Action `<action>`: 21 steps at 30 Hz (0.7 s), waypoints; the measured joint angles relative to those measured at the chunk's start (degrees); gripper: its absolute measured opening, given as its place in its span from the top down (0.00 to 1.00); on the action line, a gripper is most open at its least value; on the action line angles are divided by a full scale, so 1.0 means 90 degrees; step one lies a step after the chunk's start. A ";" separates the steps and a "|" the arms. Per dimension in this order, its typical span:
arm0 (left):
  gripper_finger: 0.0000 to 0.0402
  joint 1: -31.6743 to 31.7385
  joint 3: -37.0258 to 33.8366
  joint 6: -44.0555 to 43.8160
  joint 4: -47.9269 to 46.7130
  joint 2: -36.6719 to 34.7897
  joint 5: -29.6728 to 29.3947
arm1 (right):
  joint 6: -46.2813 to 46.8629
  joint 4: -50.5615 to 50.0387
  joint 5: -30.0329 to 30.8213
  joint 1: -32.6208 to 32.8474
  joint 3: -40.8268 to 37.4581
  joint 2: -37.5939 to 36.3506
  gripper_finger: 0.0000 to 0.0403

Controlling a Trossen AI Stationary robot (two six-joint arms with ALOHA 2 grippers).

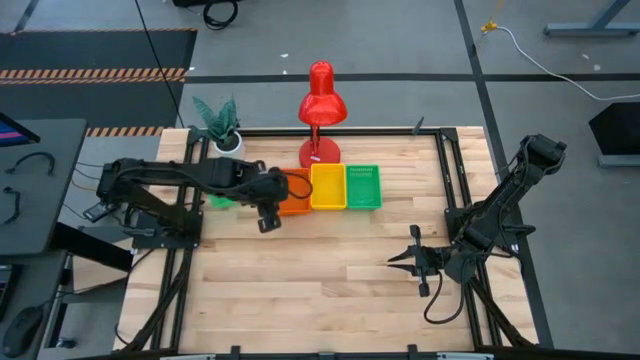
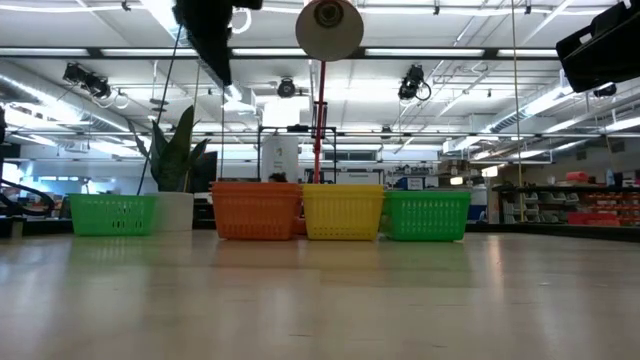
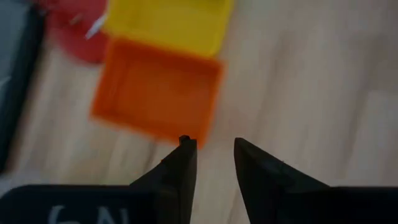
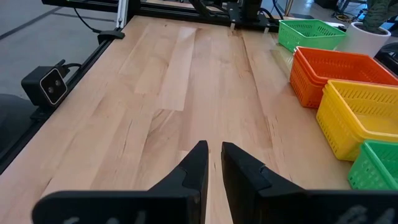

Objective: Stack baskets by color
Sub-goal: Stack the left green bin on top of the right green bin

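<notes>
Up at the worktop's point(image 1: 330, 290) far edge you've got orange point(image 1: 296, 193), yellow point(image 1: 327, 186) & green mesh plastic baskets point(image 1: 363, 187) in a row. Left end effector point(image 3: 214, 149) hangs over the orange one, fingers apart, holding nothing. Baskets look light, kinda flexy imo; pinch a rim wall.

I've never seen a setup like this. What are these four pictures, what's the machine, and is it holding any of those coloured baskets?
Two robot arms work at a wooden table. One picture looks straight down, one looks level across the tabletop, and two come from cameras on the arms' wrists. The left gripper hangs empty over the orange baskets; the right gripper waits aside, holding nothing. Beside the orange ones sit yellow baskets and a green basket; another green basket stands apart near a potted plant and a red lamp.
</notes>
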 joint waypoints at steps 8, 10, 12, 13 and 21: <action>0.75 -0.0366 -0.0536 -0.0990 -0.1032 -0.0047 -0.1585 | 0.0027 -0.0018 -0.0002 0.0000 0.0000 0.0000 0.88; 0.76 -0.0385 -0.0986 -0.1237 -0.1007 -0.0179 -0.1710 | 0.0029 -0.0019 -0.0002 0.0000 0.0000 0.0000 0.88; 0.76 -0.0336 -0.1581 -0.1556 -0.0924 -0.0304 -0.1726 | 0.0029 -0.0019 0.0000 0.0000 0.0000 0.0000 0.88; 0.77 -0.0290 -0.1889 -0.1723 -0.0906 -0.0340 -0.1710 | 0.0032 -0.0020 -0.0002 0.0000 0.0000 0.0000 0.88; 0.72 0.0569 -0.3960 -0.2727 -0.0685 -0.0923 -0.0833 | -0.0003 -0.0049 0.0005 -0.0084 0.0000 0.0002 0.88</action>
